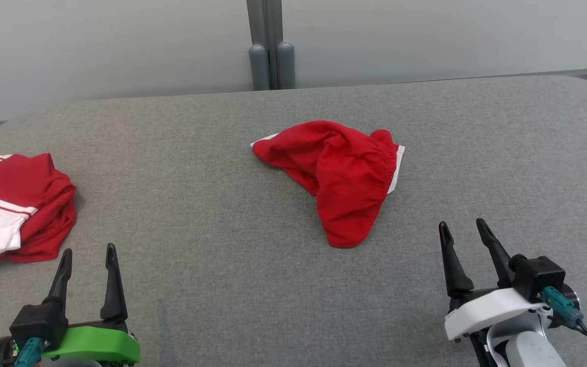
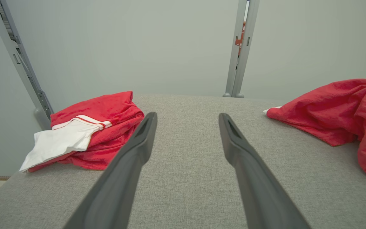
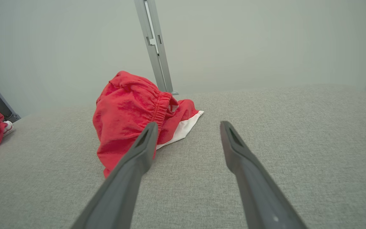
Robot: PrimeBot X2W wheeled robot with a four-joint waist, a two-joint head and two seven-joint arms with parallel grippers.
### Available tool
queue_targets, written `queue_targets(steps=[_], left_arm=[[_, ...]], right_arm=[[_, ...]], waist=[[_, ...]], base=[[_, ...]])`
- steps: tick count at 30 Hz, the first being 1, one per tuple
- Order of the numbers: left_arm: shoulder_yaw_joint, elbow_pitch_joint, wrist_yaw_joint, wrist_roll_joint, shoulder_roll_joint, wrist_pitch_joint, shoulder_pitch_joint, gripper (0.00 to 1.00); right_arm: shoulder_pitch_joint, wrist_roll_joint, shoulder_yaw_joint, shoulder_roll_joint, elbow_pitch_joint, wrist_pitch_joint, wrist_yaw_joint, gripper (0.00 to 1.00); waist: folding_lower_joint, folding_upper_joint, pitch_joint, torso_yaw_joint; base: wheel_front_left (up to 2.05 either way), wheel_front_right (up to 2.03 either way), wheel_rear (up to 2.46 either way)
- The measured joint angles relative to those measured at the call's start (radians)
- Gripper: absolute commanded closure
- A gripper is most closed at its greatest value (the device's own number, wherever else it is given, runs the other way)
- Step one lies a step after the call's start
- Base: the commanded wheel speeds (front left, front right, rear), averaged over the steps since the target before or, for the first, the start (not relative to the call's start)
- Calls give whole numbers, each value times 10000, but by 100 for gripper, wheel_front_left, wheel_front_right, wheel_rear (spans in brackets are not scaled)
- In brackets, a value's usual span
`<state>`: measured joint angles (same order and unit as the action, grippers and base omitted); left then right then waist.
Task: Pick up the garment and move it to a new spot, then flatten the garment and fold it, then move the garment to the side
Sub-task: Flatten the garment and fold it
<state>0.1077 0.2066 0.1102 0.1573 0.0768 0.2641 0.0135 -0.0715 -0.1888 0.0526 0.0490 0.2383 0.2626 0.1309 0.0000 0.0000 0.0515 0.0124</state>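
Observation:
A crumpled red garment (image 1: pixel 339 173) with white trim and an elastic waistband lies loose in the middle of the grey padded table (image 1: pixel 222 265). It reaches into the left wrist view at the right edge as the garment (image 2: pixel 338 114), and sits left of centre in the right wrist view as the garment (image 3: pixel 129 117). My left gripper (image 1: pixel 88 251) hovers open at the lower left, well short of it. My right gripper (image 1: pixel 462 225) is open at the lower right, a little to the right of and nearer than the garment's lower tip. Nothing is between either pair of fingers.
A second red and white garment (image 1: pixel 13 209) lies bunched at the table's left edge, also the pile (image 2: pixel 84 130). A grey post (image 1: pixel 271 46) stands against the pale wall behind the table's far edge.

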Motion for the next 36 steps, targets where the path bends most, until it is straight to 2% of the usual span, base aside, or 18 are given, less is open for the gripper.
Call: queue_targets(steps=[25,36], left_arm=[[205,209,117,-186,-144,0,3,0],[40,280,130,-201,-209,0,87,0]], right_arm=[[56,-17,115,0,-38,0,0,0],[-794,125,826,50,700,0,0,0]], waist=[[0,0,-179,48],[0,0,-38,345]], base=[[0,0,0],[0,0,0]])
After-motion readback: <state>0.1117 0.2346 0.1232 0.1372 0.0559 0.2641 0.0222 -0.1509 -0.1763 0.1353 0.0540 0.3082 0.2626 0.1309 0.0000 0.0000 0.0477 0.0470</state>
